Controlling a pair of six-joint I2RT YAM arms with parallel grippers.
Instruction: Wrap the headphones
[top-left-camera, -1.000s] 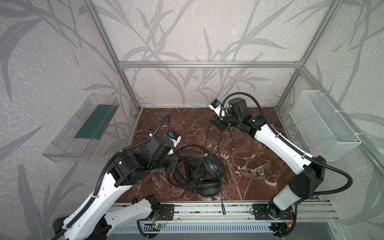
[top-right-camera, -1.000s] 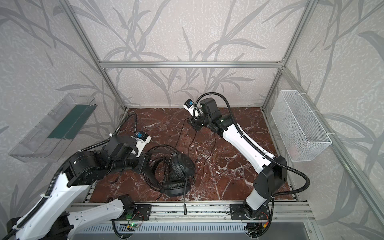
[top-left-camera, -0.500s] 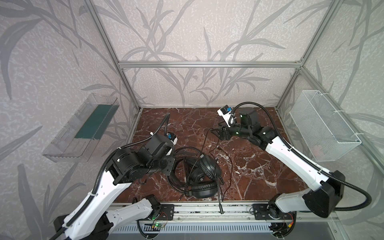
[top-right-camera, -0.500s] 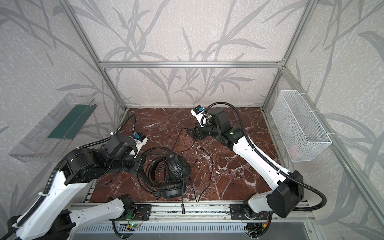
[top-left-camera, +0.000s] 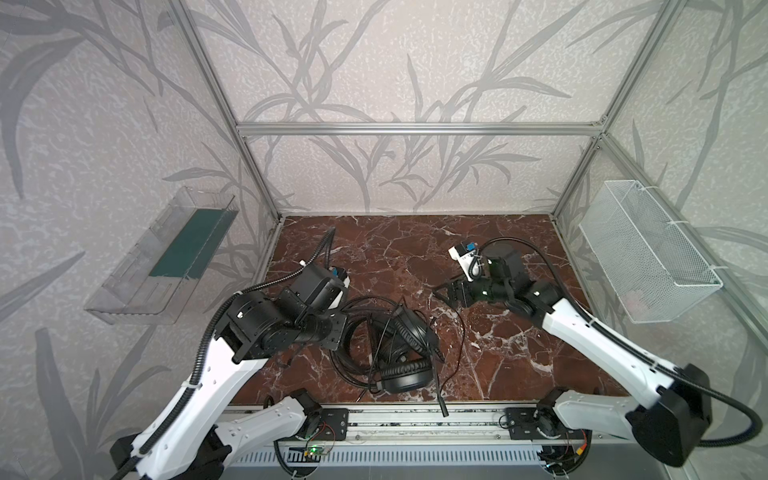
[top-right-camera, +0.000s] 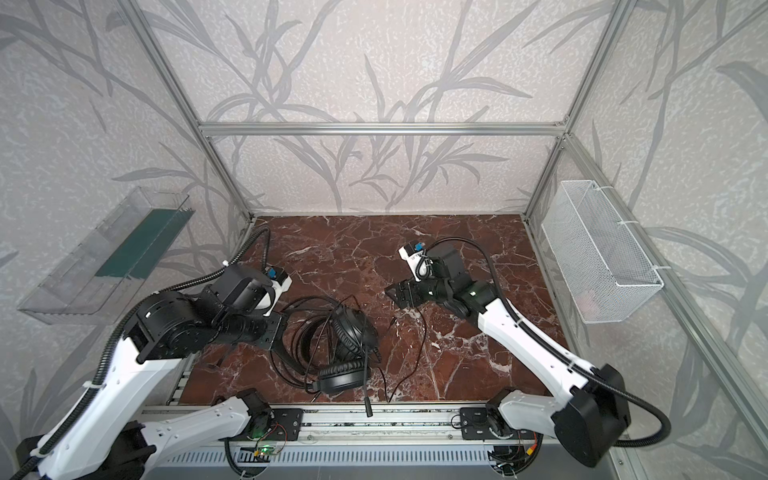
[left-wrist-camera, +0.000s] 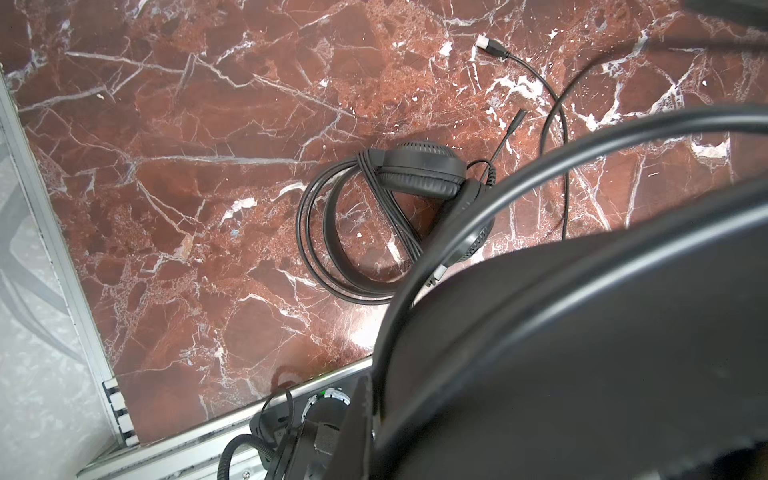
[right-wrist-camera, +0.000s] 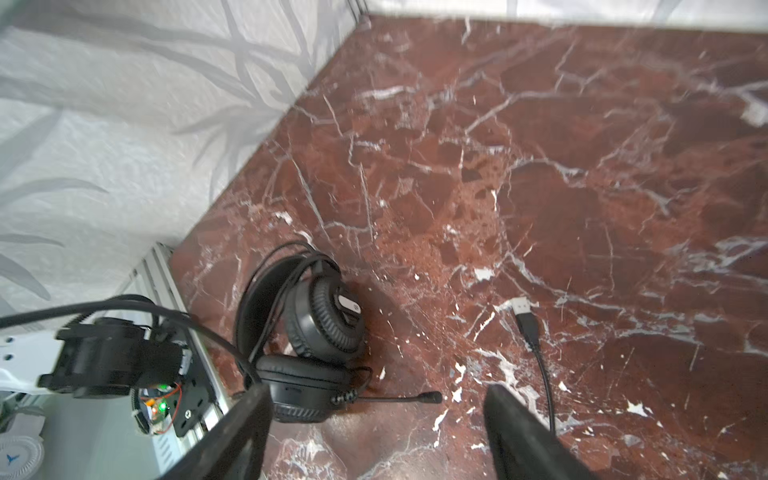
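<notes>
Though the left pincer (top-left-camera: 336, 329) sits closed at the headphones' (top-left-camera: 409, 332) left side, what it pinches I cannot tell. The headphones lie on the tabletop (top-left-camera: 395, 249), cable (left-wrist-camera: 390, 208) partly wound around them. Right of them the loose cable tail runs outward to its plug (right-wrist-camera: 524, 313), nearest the right pincer (right-wrist-camera: 376, 399), which hangs wide open and empty.

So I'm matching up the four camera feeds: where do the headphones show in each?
A top view: the headphones lie low in the middle, just behind the front rail.
A top view: headphones low, left of the middle, behind that rail.
Left wrist: headphones mid-picture, apart from the rail.
Right wrist: headphones close beside the rail.
Shared landmark: that aluminium front rail.
</notes>
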